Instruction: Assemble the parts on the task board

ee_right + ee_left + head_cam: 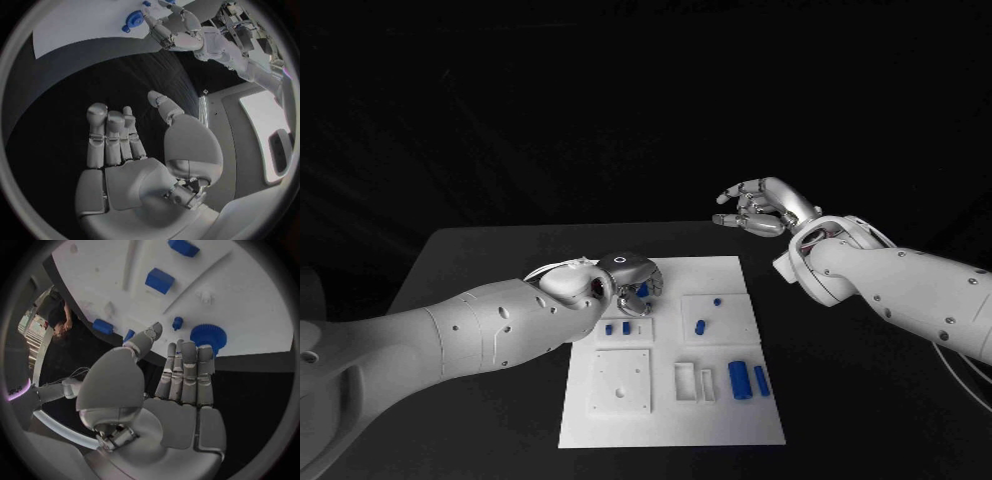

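Observation:
The white task board (733, 420) lies in the middle of the table. My left hand (629, 280) is down at its far left corner, fingers straight and thumb apart, holding nothing. Just beyond its fingertips (187, 352) a blue gear (206, 336) lies on the board (250, 300), with a small blue peg (178, 322) beside it; I cannot tell if the fingertips touch the gear. My right hand (762, 208) is raised past the board's far right side, open and empty (137, 145). Two blue cylinders (738, 380) lie near the board's right edge.
Small blue blocks (626, 327) and a blue piece (700, 325) sit in recessed plates mid-board. A white square plate (622, 378) and a narrow white frame (689, 380) occupy the near half. Black tabletop (488, 250) surrounds the board.

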`<state>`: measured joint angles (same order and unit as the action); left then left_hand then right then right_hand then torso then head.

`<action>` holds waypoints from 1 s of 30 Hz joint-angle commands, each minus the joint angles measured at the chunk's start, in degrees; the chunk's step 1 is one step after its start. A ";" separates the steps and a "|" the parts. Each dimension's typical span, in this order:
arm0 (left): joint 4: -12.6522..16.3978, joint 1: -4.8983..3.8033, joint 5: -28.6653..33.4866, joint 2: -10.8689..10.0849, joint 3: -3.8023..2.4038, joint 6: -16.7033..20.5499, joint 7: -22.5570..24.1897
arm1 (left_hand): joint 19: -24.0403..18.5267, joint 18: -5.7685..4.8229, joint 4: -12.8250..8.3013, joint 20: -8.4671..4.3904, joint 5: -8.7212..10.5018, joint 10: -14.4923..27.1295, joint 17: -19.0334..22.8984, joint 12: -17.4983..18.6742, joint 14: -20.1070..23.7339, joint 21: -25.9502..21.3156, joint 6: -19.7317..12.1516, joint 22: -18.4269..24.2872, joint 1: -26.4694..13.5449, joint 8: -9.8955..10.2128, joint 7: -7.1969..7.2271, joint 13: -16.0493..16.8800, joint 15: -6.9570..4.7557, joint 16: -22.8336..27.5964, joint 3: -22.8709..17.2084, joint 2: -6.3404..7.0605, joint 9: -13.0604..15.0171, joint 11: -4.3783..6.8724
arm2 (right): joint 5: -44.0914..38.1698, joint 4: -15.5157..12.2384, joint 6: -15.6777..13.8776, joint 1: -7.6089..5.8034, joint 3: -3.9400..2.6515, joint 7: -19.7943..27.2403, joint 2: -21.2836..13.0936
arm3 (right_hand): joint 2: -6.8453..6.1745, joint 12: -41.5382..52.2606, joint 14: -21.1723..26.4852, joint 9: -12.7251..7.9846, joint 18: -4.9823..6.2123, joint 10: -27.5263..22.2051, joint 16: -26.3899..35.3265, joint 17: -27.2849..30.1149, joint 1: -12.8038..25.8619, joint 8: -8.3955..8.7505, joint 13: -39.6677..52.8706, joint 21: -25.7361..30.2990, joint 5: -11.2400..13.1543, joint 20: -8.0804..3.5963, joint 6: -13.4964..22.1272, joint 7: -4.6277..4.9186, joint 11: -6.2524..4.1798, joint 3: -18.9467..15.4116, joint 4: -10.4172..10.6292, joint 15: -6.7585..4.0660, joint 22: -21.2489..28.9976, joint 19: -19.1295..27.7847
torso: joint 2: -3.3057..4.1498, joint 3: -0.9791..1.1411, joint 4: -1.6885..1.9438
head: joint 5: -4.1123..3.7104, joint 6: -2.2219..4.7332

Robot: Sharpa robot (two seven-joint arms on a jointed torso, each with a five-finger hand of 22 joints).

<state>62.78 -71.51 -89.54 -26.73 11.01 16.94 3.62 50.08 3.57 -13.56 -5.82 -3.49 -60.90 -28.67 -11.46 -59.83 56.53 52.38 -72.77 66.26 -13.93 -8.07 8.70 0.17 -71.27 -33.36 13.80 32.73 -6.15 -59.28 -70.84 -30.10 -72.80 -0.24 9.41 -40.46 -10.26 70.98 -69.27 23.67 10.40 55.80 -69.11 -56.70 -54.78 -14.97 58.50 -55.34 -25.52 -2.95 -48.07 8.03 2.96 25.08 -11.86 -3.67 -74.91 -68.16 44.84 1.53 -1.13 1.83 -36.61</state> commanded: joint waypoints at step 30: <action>-3.91 2.16 -1.64 1.87 0.04 -1.32 -0.16 | 2.04 3.85 -0.15 -1.16 0.06 -6.03 -0.81 -0.14 -1.91 2.44 2.39 -1.56 2.50 -0.45 0.36 -0.35 -1.78 -3.99 -0.91 -4.35 -1.05 1.36 | -0.18 -0.36 0.75 0.03 -0.02 0.32 0.04 | 0.52 0.34 -0.18 0.10 4.60 0.00 -0.20 0.10 -0.25 -0.26 -0.09 0.34 -0.23 -0.52 0.79 1.35 -0.09 0.09 0.37 0.23 -0.92 -0.02 | -0.03 0.09 -0.01 | -0.26 -0.53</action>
<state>58.91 -69.79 -90.96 -25.06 10.86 16.44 3.20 51.88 3.54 -13.95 -6.94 -3.50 -66.70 -29.43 -11.39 -61.64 58.80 54.35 -74.28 68.83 -14.15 -7.75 8.27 -1.43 -75.08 -34.06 10.02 31.72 -4.76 -59.28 -71.07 -30.05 -72.80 -0.25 9.41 -40.44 -10.26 70.97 -69.27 23.69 10.40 55.80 -69.11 -56.70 -54.78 -15.08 58.48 -55.34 -25.52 -2.94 -48.19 8.15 2.96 25.08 -11.86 -3.67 -74.90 -68.15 44.84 1.60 -1.16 1.59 -37.11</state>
